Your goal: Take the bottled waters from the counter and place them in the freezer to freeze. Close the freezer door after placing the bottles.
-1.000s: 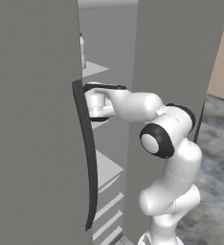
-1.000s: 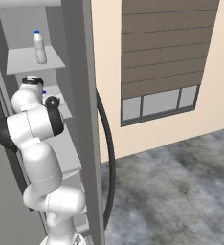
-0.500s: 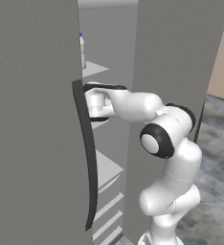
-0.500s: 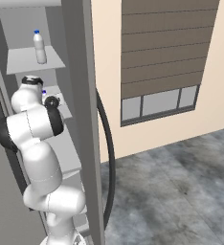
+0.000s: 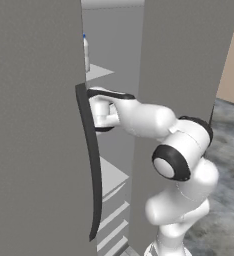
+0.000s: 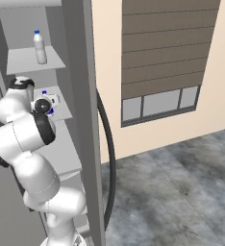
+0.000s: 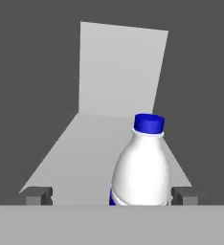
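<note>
left base view: reached white arm (image 5: pixel 154 125) into the open freezer (image 5: pixel 114 60), past the freezer door (image 5: pixel 34 125) and its dark curved handle (image 5: pixel 91 165); plain bottle (image 5: pixel 86 52) upright on an upper shelf.

right base view: showed the plain bottle (image 6: pixel 40 47) upright on the top shelf (image 6: pixel 30 60); labelled bottle (image 6: pixel 46 102) on the shelf below, at the hand.

hand view: gripper (image 7: pixel 111 196) wide open, fingertips (image 7: pixel 38 195) apart, gripping nothing; labelled bottle (image 7: pixel 141 165) upright on the white shelf (image 7: pixel 85 148), between the tips, nearer the right one.
</note>
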You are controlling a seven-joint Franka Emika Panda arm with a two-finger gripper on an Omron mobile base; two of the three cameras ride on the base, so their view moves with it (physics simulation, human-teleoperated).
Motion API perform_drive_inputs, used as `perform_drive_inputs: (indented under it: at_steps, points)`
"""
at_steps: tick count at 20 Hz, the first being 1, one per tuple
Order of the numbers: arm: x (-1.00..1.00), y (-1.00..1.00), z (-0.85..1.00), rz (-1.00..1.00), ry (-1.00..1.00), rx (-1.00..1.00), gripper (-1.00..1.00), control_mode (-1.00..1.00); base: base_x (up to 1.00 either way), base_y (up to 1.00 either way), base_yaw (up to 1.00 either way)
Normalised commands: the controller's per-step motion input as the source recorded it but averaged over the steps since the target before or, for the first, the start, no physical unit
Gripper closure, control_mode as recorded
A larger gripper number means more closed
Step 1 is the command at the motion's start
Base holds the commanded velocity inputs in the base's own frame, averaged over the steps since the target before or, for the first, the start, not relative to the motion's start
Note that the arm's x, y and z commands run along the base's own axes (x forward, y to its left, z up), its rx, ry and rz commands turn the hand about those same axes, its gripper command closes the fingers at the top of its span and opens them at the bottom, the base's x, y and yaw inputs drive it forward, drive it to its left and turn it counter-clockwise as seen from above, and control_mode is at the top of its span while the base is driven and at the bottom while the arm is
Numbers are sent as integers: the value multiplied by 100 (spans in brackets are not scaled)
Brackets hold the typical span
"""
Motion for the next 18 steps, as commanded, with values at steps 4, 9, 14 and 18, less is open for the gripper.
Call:
perform_drive_inputs:
  at_steps: [4,9,14,18]
  points:
    - [-39,-11,30,-7,0,0,-100,-100,0,0,0]
    - [-33,-35,42,-14,3,0,-100,-100,0,0,0]
    - [-41,-47,48,-7,10,1,-100,-100,0,0,0]
    - [-56,-59,52,0,11,8,-100,-100,0,0,0]
